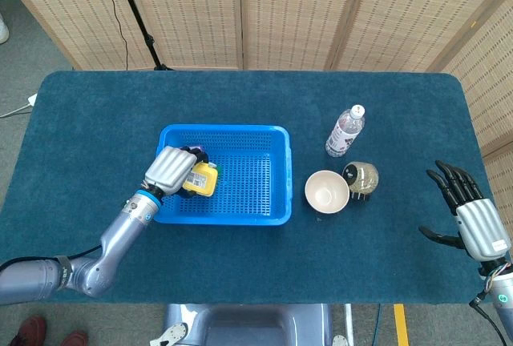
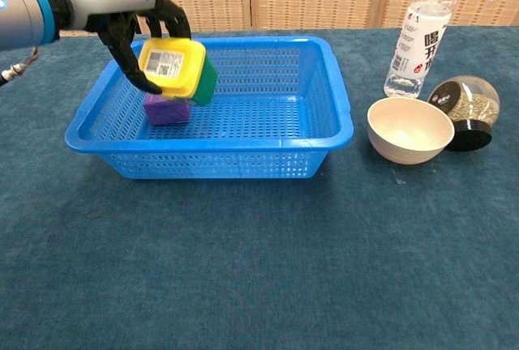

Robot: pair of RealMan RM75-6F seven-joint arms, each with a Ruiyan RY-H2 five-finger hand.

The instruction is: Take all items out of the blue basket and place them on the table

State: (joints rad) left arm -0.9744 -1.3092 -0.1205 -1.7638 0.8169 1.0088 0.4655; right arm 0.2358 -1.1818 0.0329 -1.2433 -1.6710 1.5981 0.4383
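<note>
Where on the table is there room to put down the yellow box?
Bare cloth lies left of the blue basket, and along the front edge of the table. It is crowded right of the basket: bowl, bottle, round jar.

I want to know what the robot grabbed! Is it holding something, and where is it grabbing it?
Yes. The left hand grips the yellow-lidded container by its sides, lifted above the blue basket. The right hand holds nothing, fingers spread.

Basket [image 2: 243, 143] at desk [image 2: 243, 269] centre-left; other things to its right.
Small box [image 2: 166, 109] lies in basket's left part; lidded container [image 2: 174, 68] held above it by left robot hand [image 2: 134, 30]. Bowl [image 2: 409, 130] right of basket, jar [image 2: 466, 111] just beside bowl, water bottle [image 2: 418, 34] behind both. Right robot hand [image 1: 473, 222] over desk's right edge.
</note>
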